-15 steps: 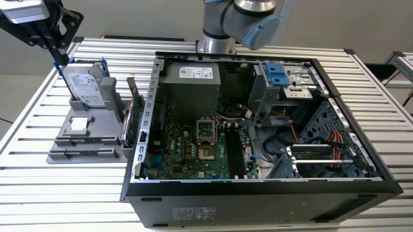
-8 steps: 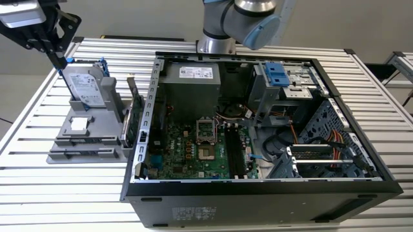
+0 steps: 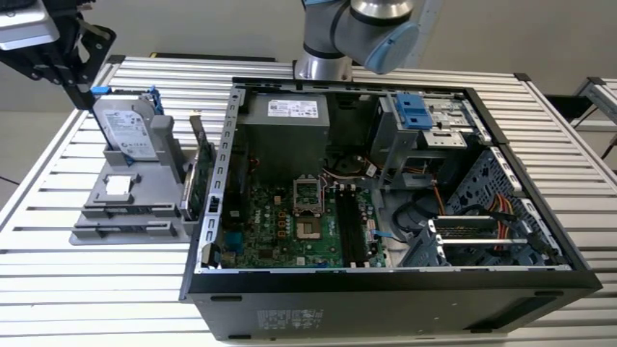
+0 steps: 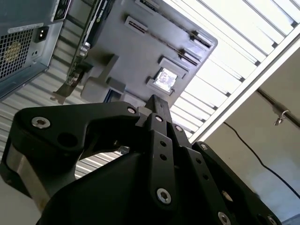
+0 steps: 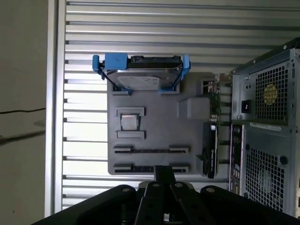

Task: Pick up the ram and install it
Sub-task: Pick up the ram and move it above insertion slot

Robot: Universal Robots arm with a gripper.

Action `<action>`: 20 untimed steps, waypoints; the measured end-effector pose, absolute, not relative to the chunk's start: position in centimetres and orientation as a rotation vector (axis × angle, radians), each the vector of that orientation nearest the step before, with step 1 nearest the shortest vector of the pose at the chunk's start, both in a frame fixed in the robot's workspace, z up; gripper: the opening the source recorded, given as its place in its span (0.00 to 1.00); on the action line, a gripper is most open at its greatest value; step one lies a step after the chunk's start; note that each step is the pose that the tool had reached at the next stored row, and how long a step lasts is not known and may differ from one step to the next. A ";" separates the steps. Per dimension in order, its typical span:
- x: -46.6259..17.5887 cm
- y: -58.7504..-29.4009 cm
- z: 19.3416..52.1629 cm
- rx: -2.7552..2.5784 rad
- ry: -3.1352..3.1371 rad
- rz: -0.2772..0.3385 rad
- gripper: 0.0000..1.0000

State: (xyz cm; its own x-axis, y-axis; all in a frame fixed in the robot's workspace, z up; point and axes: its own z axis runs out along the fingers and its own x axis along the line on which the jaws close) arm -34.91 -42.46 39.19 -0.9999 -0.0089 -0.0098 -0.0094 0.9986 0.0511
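Black gripper (image 4: 157,100) raised near the grey slotted parts holder (image 3: 121,235).
Fingers pressed together, gripping nothing; holder stands beside the open black computer case (image 3: 386,285); where the ram lies cannot be told.

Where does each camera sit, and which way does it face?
Exterior view: set high, looking down into the open computer case; arm and gripper show.
First wrist view: above the gray holder, facing straight down; gripper shows.
Second wrist view: slanting along the gripper toward the holder.
All three share holder and case.
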 end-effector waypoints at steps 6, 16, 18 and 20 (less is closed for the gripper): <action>-34.9 -43.3 39.2 -0.014 3.131 0.082 0.00; -34.9 -44.3 39.2 -0.014 3.131 0.082 0.00; -34.9 -44.5 39.2 -0.014 3.131 0.082 0.00; -34.9 -44.6 39.2 -0.014 3.132 0.082 0.00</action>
State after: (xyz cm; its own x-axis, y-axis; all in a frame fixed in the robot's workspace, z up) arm -34.93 -44.65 39.18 -0.9999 -0.0089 -0.0092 -0.0093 0.9986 0.0520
